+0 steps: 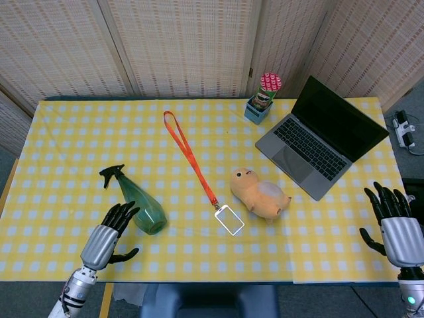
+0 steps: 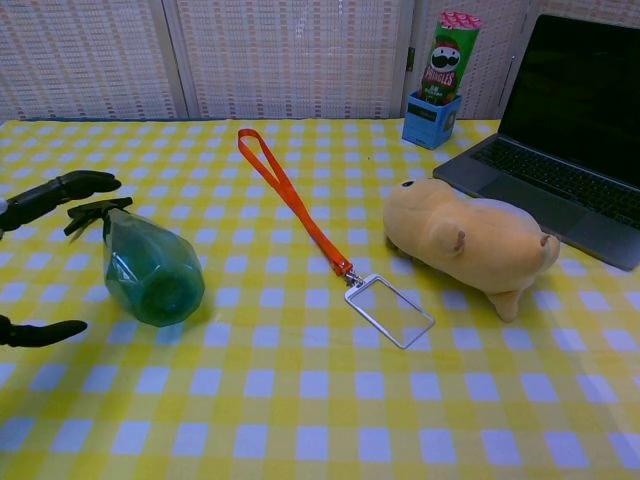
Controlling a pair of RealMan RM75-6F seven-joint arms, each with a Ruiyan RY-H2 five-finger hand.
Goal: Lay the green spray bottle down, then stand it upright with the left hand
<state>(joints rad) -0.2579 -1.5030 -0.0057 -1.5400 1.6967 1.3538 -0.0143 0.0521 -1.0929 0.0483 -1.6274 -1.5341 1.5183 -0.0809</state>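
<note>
The green spray bottle (image 1: 140, 205) lies on its side on the yellow checked cloth, black nozzle pointing up-left and base toward the front; in the chest view the bottle (image 2: 150, 273) shows its round base. My left hand (image 1: 107, 237) hovers just left of the bottle's base, fingers spread, holding nothing; the chest view shows only its fingertips (image 2: 60, 187) at the left edge beside the nozzle, with the thumb lower down. My right hand (image 1: 397, 228) stays open off the table's right front corner, far from the bottle.
An orange lanyard (image 1: 192, 159) with a clear badge holder (image 1: 228, 219) runs down the middle. A plush toy (image 1: 260, 194) lies right of it. An open laptop (image 1: 321, 136) and a Pringles can (image 1: 265, 93) in a blue box stand at the back right.
</note>
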